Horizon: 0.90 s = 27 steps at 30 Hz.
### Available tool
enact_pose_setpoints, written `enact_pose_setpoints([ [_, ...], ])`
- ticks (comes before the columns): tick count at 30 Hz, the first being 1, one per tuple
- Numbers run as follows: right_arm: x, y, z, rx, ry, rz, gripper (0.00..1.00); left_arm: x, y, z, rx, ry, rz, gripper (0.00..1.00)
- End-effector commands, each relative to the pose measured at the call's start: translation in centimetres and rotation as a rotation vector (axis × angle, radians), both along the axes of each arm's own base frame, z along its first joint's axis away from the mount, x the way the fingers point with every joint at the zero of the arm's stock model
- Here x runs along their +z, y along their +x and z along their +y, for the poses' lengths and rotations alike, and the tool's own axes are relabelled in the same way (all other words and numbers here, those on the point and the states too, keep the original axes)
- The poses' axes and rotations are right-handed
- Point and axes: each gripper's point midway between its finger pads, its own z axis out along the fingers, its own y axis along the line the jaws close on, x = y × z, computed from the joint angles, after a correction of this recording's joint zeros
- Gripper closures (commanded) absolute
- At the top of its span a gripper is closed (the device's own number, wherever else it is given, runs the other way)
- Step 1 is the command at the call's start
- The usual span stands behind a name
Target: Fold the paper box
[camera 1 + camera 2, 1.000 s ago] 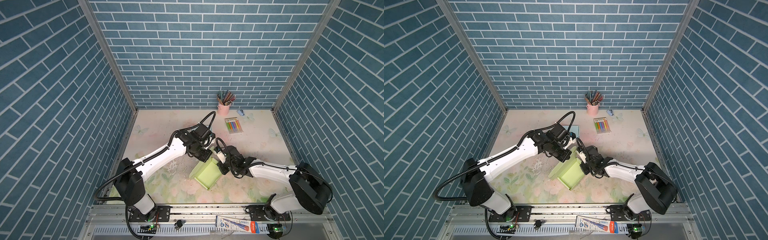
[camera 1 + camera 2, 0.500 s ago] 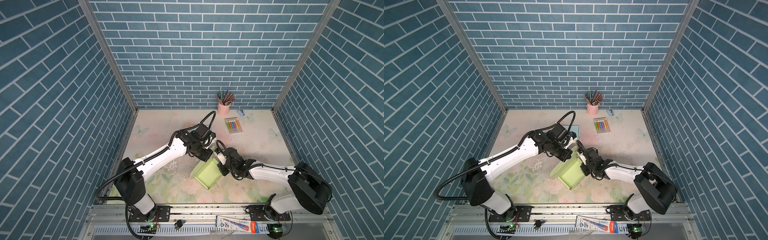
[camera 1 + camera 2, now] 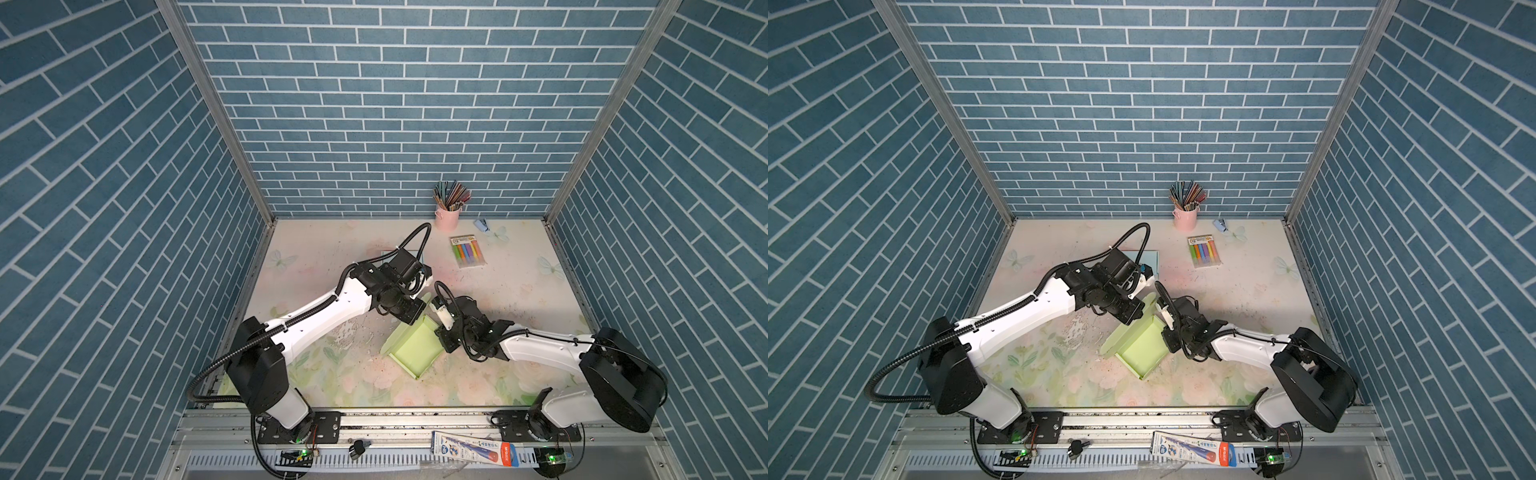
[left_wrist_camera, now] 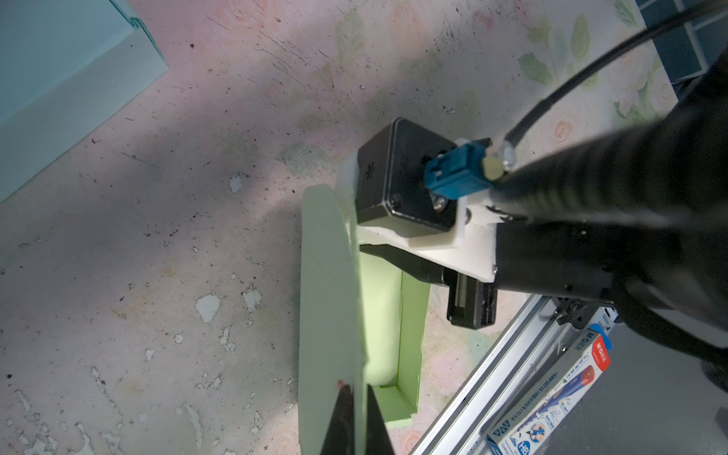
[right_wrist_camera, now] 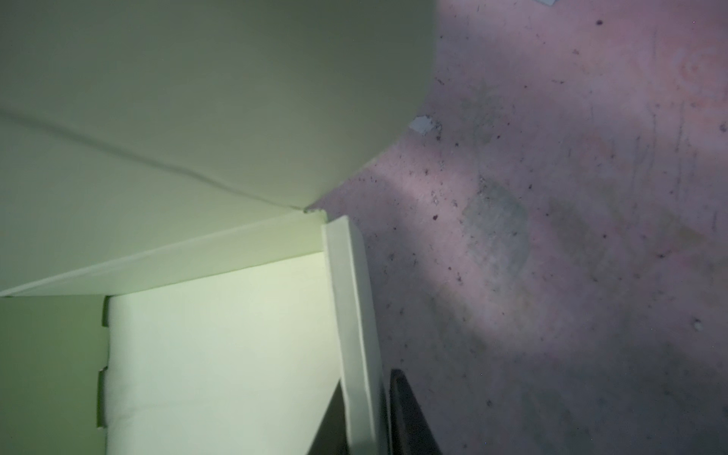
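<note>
Box (image 3: 413, 351): green, mid-bench (image 3: 332, 249), one flap (image 4: 327, 275) up.
Left hand (image 4: 350, 427): pinched tight on that flap.
Right hand (image 5: 366, 429): astride the side wall (image 5: 350, 315) (gripping or loose? can't tell).

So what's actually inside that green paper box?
Only the bare green floor of the paper box shows, plus one finger of the right hand, which straddles a side wall. The far end lies hidden beneath it and the left hand.
</note>
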Motion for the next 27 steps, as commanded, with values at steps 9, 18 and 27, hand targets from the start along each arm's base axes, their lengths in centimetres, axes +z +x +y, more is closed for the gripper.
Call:
enact_pose_setpoints([
  [9,1.2,0.4,-1.1,-0.076,0.011,-0.039,0.91,-1.3,-0.2,1.3,-0.008,0.07,-0.003,1.0],
  [18,-1.1,0.0,-1.6,-0.068,-0.109,-0.031,0.91,-1.1,-0.2,0.9,-0.013,0.054,0.005,1.0],
  [27,-2.3,-1.1,-1.2,-0.032,-0.204,-0.049,0.9,-1.0,0.0,0.8,-0.017,0.057,0.001,1.0],
])
